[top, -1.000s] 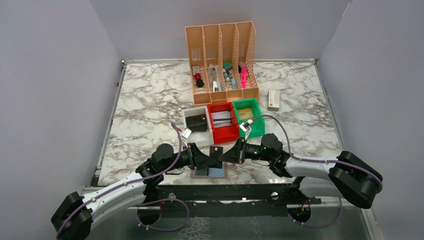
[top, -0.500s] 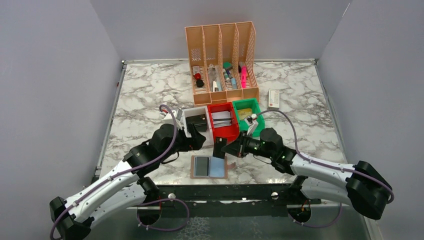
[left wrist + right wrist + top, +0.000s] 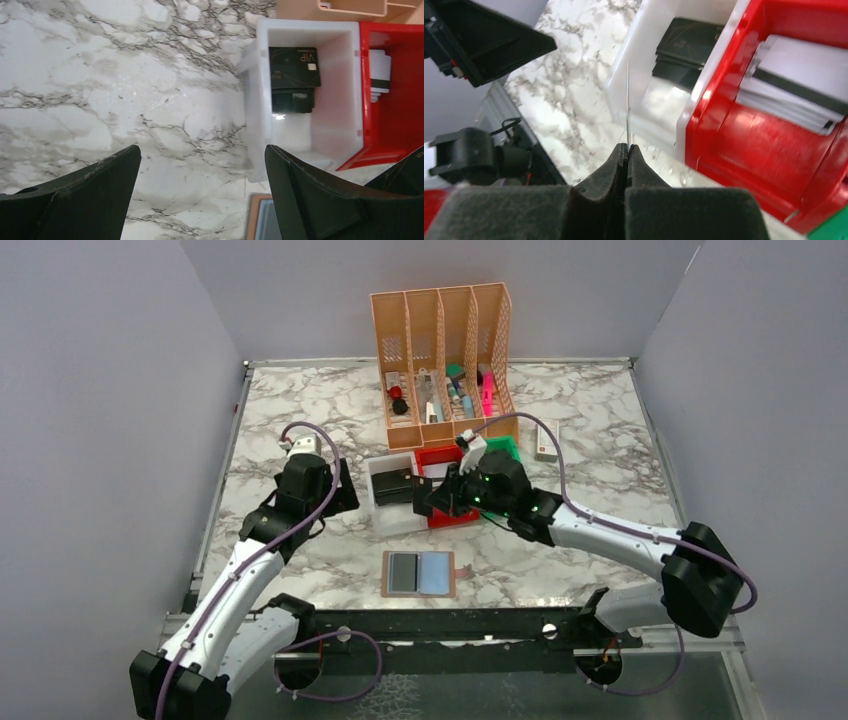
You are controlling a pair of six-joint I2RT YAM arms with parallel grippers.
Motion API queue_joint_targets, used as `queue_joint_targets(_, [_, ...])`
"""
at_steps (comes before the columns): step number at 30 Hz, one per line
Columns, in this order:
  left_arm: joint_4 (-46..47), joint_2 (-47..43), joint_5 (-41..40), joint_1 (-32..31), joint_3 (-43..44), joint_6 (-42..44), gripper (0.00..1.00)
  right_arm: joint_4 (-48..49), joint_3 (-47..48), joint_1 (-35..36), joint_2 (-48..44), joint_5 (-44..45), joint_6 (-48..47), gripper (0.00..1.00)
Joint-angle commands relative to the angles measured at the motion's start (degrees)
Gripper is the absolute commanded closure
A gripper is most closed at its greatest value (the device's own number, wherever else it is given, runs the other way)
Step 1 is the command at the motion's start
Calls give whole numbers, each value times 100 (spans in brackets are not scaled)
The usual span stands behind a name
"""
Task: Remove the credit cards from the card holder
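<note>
R gripper (image 3: 627,151) is clamped tight on one credit card (image 3: 628,100). The wrist cam sees the card edge-on as a thin upright line sticking out past the fingertips, held in the air over the front part of the white bin (image 3: 260,110). From the top cam it reads as a dark card, just by the wall the white bin shares w/ the red bin (image 3: 400,125).

L gripper (image 3: 202,152) has its jaws spread wide w/ nothing between them. It hangs over bare marble table (image 3: 300,410) just left of the white bin, pointing toward it, not touching anything.

Card holder (image 3: 454,574) lies flat near the table's front edge, centred between the two arm bases, well apart from both grippers. It lies open with no cards showing: grey sleeves on the left and the light-blue inside (image 3: 436,573) on the right.

White bin holds a small stack of black cards (image 3: 294,67), the top one marked "VIP". Red bin holds white cards (image 3: 380,75) w/ a dark stripe. Green bin (image 3: 503,448) sits right of the red one, partly hidden by the R arm – contents can't be told. Behind the bins is a peach file organizer (image 3: 440,330) w/ pens and small items, and right of it a small white box (image 3: 547,439).
</note>
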Motion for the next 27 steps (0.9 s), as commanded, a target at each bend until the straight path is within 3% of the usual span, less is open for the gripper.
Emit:
queue_joint_targets(1, [88, -152, 112, 511, 24, 368, 2, -725, 935, 202, 654, 791, -989, 99])
queue_joint_targets(7, [199, -817, 251, 603, -305, 149, 1, -1139, 2158, 909, 1841, 2427, -2131, 99])
queue_joint_targets(14, [208, -68, 657, 602, -223, 229, 1, -1119, 3071, 1381, 2794, 4134, -3163, 99])
queue_joint_targets(27, [227, -512, 499, 604, -279, 228, 1, 199, 2846, 1383, 3507, 4211, -5049, 99])
